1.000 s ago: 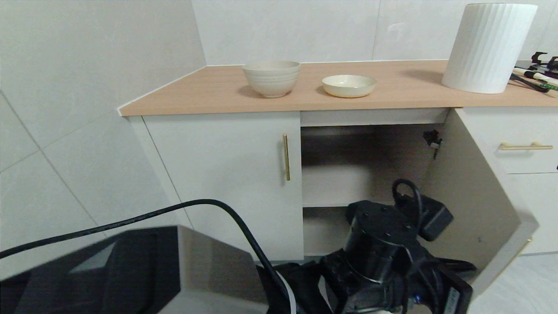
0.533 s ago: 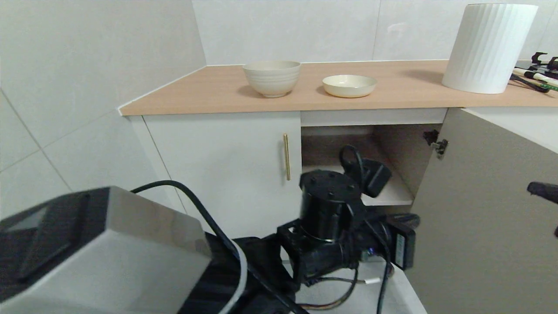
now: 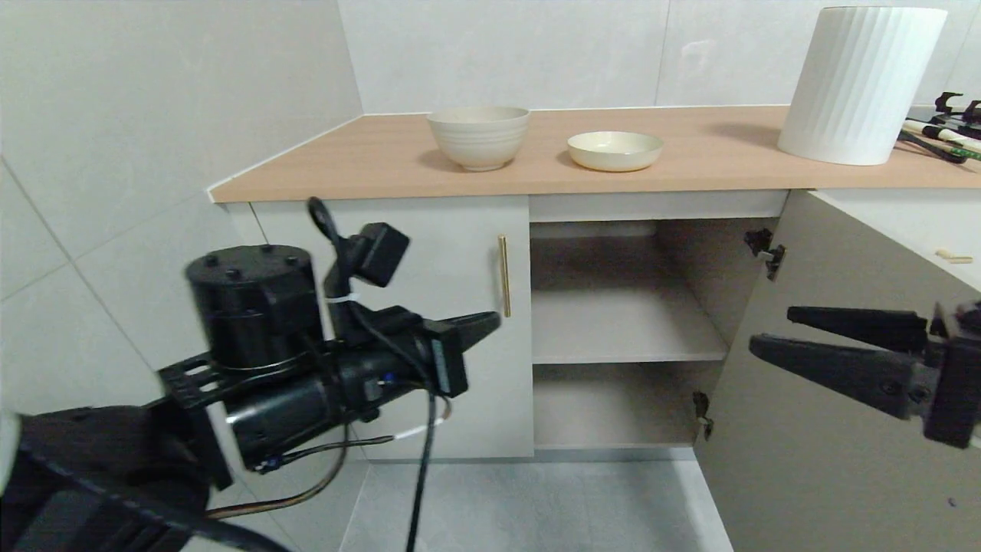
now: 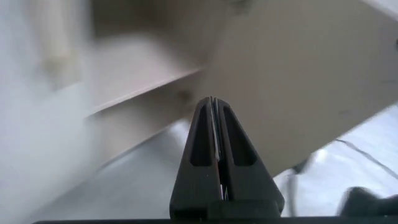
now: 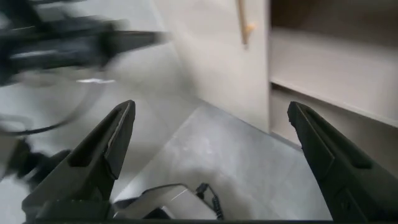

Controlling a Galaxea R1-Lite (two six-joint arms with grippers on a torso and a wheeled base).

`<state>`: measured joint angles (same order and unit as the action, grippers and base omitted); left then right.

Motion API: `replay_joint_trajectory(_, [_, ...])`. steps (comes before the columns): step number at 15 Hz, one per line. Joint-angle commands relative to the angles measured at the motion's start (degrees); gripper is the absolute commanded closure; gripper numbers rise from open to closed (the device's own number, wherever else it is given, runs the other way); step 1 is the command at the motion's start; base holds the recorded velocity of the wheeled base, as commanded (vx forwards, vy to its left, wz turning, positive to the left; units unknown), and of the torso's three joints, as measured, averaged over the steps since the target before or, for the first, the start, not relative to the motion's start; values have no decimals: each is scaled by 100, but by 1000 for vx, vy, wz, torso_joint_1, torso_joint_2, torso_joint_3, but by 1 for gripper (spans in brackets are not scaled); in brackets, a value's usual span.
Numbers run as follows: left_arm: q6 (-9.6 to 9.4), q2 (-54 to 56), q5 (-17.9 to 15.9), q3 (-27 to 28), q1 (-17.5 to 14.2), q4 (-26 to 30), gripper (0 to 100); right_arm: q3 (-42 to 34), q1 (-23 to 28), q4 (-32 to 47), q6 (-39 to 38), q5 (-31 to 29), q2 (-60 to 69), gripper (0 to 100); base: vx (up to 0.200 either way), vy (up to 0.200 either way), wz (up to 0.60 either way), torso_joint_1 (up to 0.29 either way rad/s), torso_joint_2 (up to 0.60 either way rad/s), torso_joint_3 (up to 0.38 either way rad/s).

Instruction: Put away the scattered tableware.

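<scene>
A cream ribbed bowl (image 3: 479, 136) and a shallow cream dish (image 3: 615, 150) stand side by side on the wooden countertop (image 3: 368, 165). Under them the cabinet is open, with nothing on its shelf (image 3: 621, 326). My left gripper (image 3: 490, 322) is shut with nothing in it, held in front of the closed left door, well below the bowl. In the left wrist view the left gripper (image 4: 212, 102) points toward the open cabinet. My right gripper (image 3: 770, 330) hangs open in front of the swung-out door, and the right gripper (image 5: 211, 112) shows nothing between its fingers.
The open cabinet door (image 3: 835, 445) juts out toward me on the right. A gold handle (image 3: 503, 276) marks the closed left door. A tall white ribbed container (image 3: 862, 84) and several utensils (image 3: 946, 130) sit at the counter's right end. A tiled wall borders the left.
My left arm has swung from low in front of the cabinet opening up and to the left. The right gripper has come into view at the right. The cabinet door has swung wider.
</scene>
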<state>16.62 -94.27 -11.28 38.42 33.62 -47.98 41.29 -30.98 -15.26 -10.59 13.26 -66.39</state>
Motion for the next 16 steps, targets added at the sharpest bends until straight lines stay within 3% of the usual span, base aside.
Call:
replay_joint_trajectory(1, [-194,1701,-6,-889,-875,799,100,591,109,366,-4,-26,-937,0,0,0,0,0,0,0])
replay_joint_trajectory(2, [-238,1912,-33,-801,-1112,1327,100,661,101,674,-13,-43,-937,0,0,0,0,0,0,0])
replay_joint_trajectory(3, [-405,2053,-33,-678,-1253,1564,100,652,109,770,-4,-122,-964,0,0,0,0,0,0,0])
replay_joint_trajectory(6, [-686,2334,-33,-626,-1481,1722,100,608,57,806,-4,-553,-744,0,0,0,0,0,0,0])
replay_joint_trajectory(8, [-739,2519,-33,-503,-1771,1977,100,635,57,806,-4,-570,-726,0,0,0,0,0,0,0])
replay_joint_trajectory(9, [-774,2563,-33,-353,-1886,2249,0,635,57,806,-4,-570,-770,0,0,0,0,0,0,0])
replay_joint_trajectory(16, [-748,2536,-24,-116,-2009,2452,0,687,57,806,-4,-869,-840,0,0,0,0,0,0,0])
